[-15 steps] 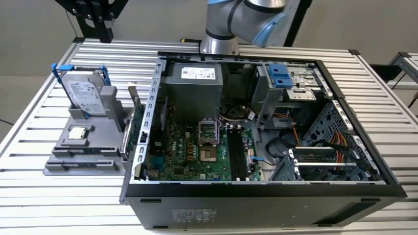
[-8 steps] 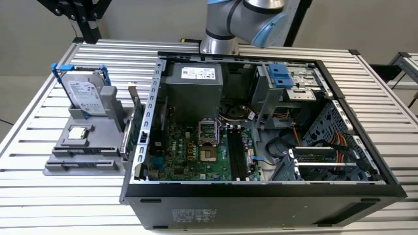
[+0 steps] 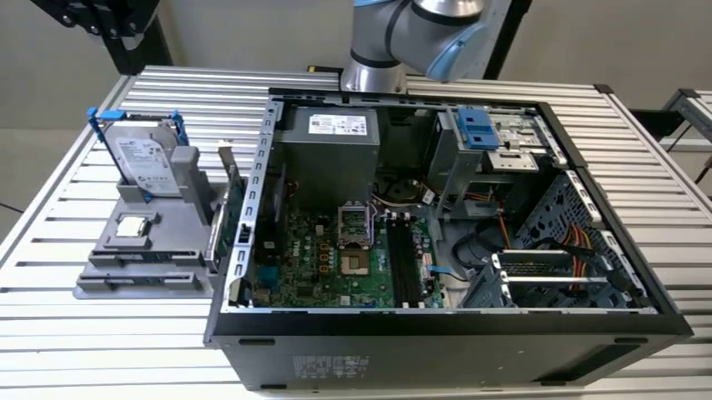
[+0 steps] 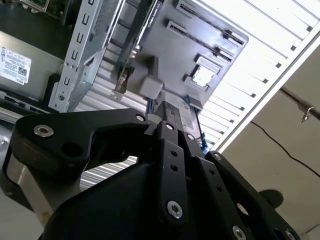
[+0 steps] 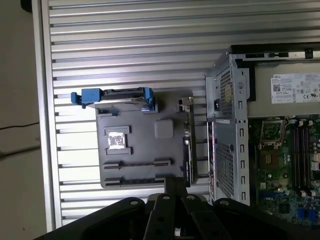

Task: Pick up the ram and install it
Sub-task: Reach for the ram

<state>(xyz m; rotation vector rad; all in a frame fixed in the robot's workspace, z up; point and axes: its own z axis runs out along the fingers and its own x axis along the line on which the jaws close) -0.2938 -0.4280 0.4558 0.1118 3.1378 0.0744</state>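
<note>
One gripper, jaws seemingly clenched on nothing, hovered over the grey slotted holder tray. The long dark circuit-board ram lay in a tray slot, untouched.

Judgement: the pick wanted jaws released, squared across the stick, and a straight descent.

The perforated steel case wall crowded one side. The ribbed aluminium table gave open room on the other.

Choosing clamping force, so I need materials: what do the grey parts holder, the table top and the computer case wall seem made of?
Grey parts holder: matte, even grey with rounded moulded edges, probably plastic.
Table top: pale ribbed slats with dull sheen, likely aluminium.
Computer case wall: thin silver-grey sheet punched with holes, apparently bare steel, alloy uncertain.
</note>
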